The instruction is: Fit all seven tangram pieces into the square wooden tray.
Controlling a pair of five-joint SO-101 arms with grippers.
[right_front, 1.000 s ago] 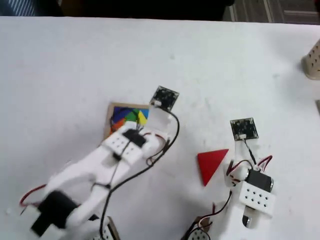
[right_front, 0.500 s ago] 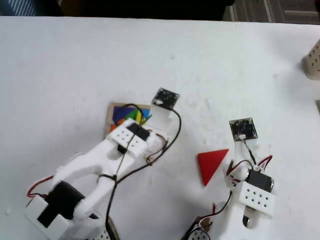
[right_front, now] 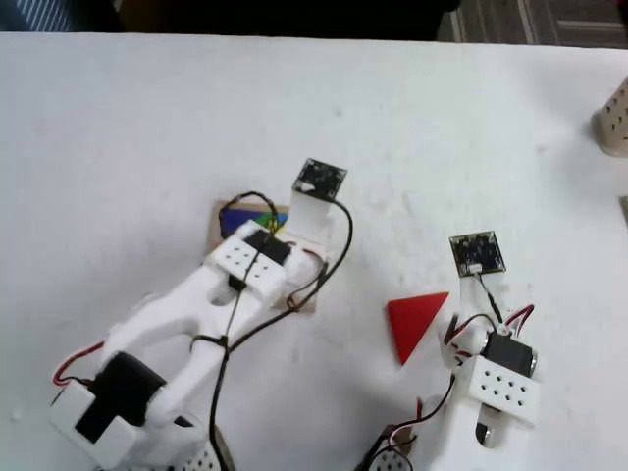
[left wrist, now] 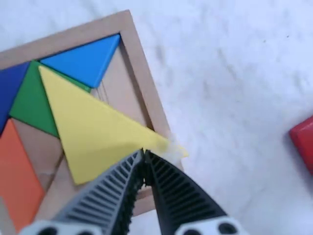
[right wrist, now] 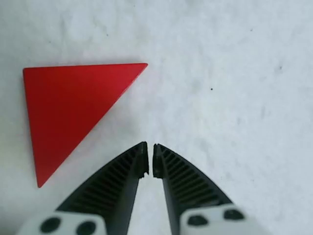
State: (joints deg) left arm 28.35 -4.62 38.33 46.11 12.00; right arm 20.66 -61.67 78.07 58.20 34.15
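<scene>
High view first: the left arm [right_front: 196, 314] is leaning across the wooden tray [right_front: 217, 228] and covering most of it. The red triangle [right_front: 414, 322] is lying flat on the table [right_front: 442, 128], well apart from the tray, on the side toward the right arm [right_front: 502, 385].

Over to the left wrist view. The left pincer [left wrist: 143, 155] is sitting closed, its tips together at the edge of the yellow triangle [left wrist: 93, 129]. I cannot tell whether it is actually pinching the piece. That triangle is lying askew, one corner riding over the tray's rim. Inside the tray, the light blue triangle [left wrist: 83, 58], green piece [left wrist: 29, 103] and orange piece [left wrist: 17, 171] are lying flat.

Right wrist view: the right pincer [right wrist: 150, 164] is hovering all but closed, gripping nothing, just beside the red triangle, outside the tray.
</scene>
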